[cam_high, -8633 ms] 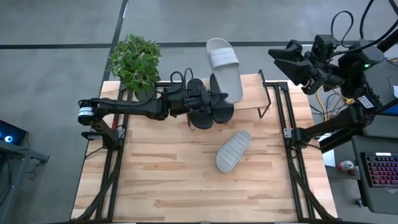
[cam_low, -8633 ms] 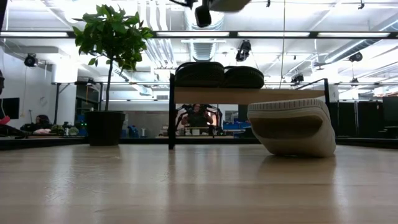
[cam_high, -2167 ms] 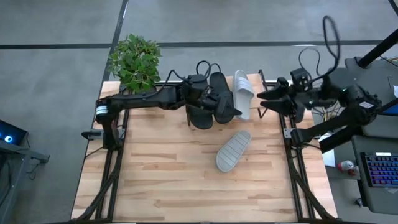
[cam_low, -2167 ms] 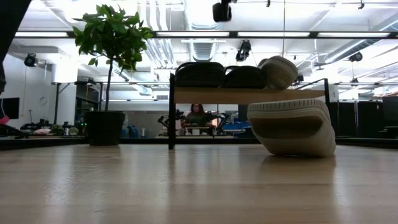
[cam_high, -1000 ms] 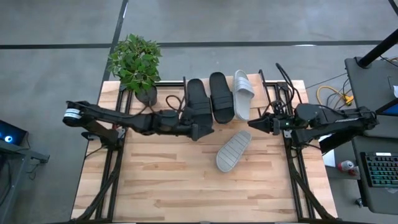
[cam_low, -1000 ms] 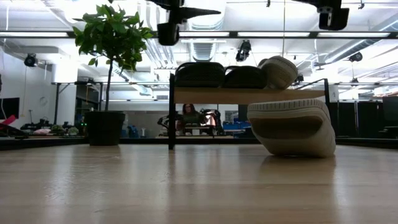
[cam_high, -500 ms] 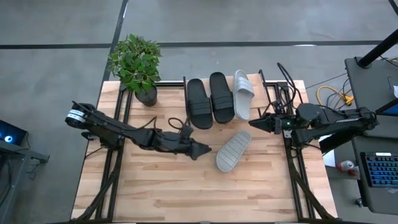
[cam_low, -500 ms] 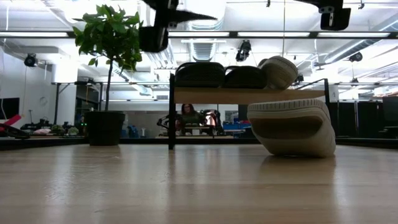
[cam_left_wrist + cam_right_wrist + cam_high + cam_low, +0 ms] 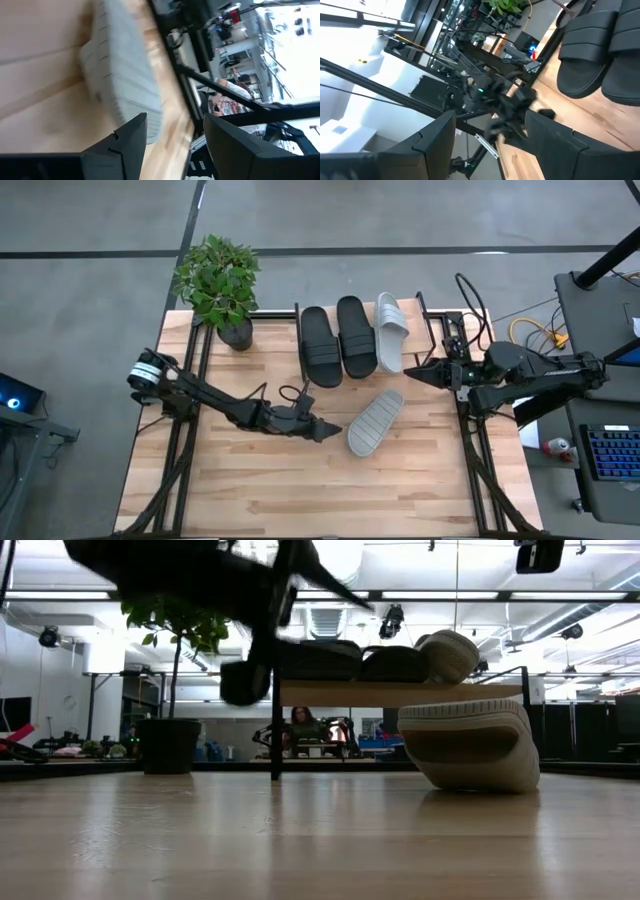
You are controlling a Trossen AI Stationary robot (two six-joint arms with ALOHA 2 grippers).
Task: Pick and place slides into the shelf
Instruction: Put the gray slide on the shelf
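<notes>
beside upturned grey slide [image 9: 375, 421] | left tool [image 9: 334, 431] open, apart

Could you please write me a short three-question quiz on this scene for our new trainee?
1. How many slides lie on the shelf?
2. True or false: the grey slide on the table lies sole up.
3. Which gripper is nearest that grey slide? A) left gripper B) right gripper C) neither is in view

Key
1. Three: two black slides and one white slide.
2. True; its ribbed sole faces the high camera.
3. A; it hovers open just beside the slide, empty, while the right gripper waits open near the shelf's end.
</notes>
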